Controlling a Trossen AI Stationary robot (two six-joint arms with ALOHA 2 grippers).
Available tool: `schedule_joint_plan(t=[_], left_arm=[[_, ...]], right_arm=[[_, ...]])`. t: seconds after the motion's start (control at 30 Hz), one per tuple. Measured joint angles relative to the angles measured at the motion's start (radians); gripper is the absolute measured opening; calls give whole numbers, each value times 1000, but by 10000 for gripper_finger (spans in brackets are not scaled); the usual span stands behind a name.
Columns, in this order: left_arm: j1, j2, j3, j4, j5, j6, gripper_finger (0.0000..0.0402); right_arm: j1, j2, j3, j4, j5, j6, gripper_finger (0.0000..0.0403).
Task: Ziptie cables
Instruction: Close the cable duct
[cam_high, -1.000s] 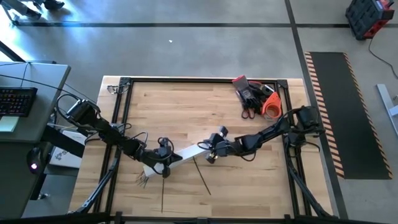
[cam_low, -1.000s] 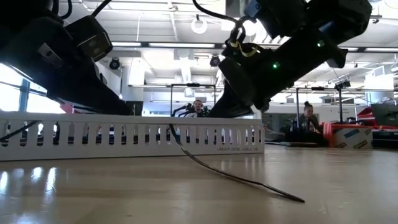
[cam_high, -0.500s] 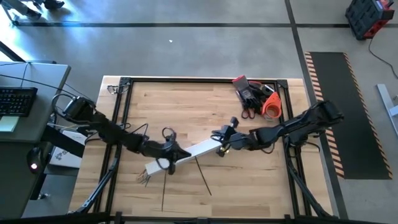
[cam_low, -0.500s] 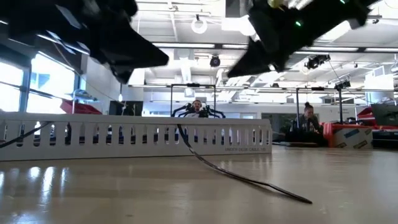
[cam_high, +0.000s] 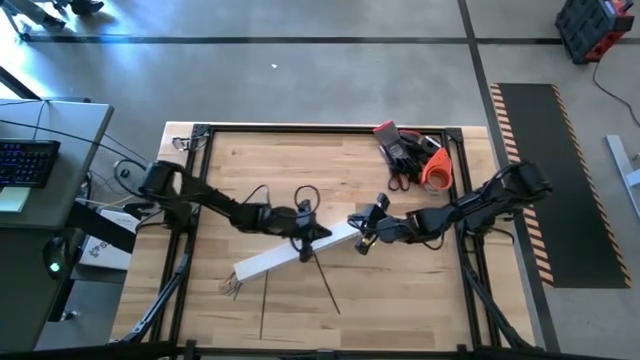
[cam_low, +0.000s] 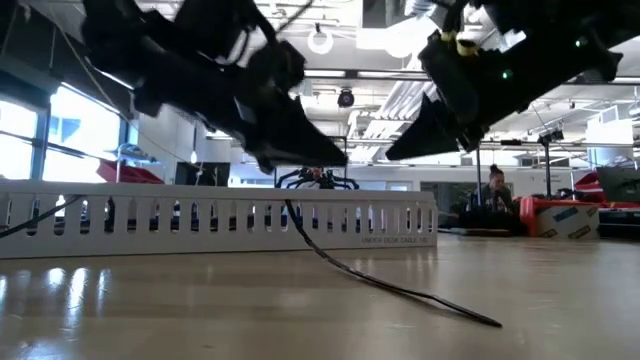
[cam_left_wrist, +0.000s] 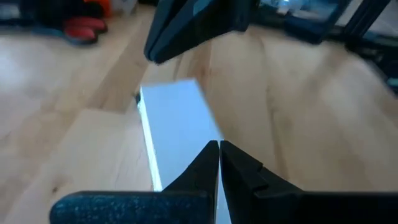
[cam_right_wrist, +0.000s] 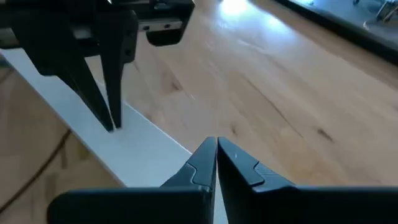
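The white slotted duct (cam_high: 290, 253) lies slantwise on the wooden table. The cables show only as frayed ends (cam_high: 230, 290) at its near-left end; the rest is hidden in the duct. One dark ziptie (cam_high: 326, 286) leans with its far end on the duct and its tip on the table (cam_low: 495, 321). Another ziptie (cam_high: 262, 312) lies flat nearer the left. My left gripper (cam_high: 306, 250) (cam_left_wrist: 219, 149) hovers shut above the duct's middle. My right gripper (cam_high: 361, 243) (cam_right_wrist: 216, 146) hovers shut above the duct's right end. In the low view the left gripper (cam_low: 338, 160) and the right gripper (cam_low: 395, 155) stand clear above the duct (cam_low: 220, 218).
A heap of tools, red-handled pliers and an orange roll (cam_high: 439, 170), sits in the table's far right corner. A black frame (cam_high: 200, 135) runs round the table. Bare wood lies far of the duct and near the right edge. People sit in the room beyond (cam_low: 495, 190).
Both grippers have risen off the duct. My left gripper has travelled along it toward the table's right and far side, from its near-left end to its middle. My right gripper has drawn back a little toward the right. The duct's right end has shifted slightly to the right.
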Motion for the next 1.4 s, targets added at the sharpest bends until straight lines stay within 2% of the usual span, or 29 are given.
schedule_joint_plan(t=[0.17, 0.33, 0.5, 0.6, 0.7, 0.87, 1.0, 1.07, 1.2, 1.3, 1.4], left_arm=[[35, 127, 53, 14, 63, -19, 0], [45, 186, 68, 28, 85, -44, 0], [46, 171, 68, 20, 86, -21, 0], [47, 128, 63, -6, 81, 6, 0], [47, 62, 59, -51, 76, 47, 0], [24, -97, 62, -174, 36, 108, 0], [-37, -234, 60, -417, -20, 96, 0], [-82, -309, 61, -568, -46, 31, 0], [-211, -408, 61, -843, -51, -217, 0], [-335, -416, 61, -925, -23, -411, 0], [-437, -386, 47, -909, -23, -577, 0]], right_arm=[[-16, 76, -38, -12, -74, 63, 0], [-6, 143, -59, 24, -23, 135, 0], [23, 71, -54, -15, 34, 45, 0], [24, -4, -40, -7, 33, -33, 0], [6, -29, -38, 0, -27, -67, 0], [-35, 57, -41, -8, -158, -42, 0], [-43, 107, -35, -15, -144, 5, 0], [-42, 104, -36, -25, -120, 15, 0], [-46, 70, -40, -62, -64, 5, 0], [-59, 59, -41, -82, -42, 2, 0], [-77, 58, -40, -92, -45, -8, 0]])
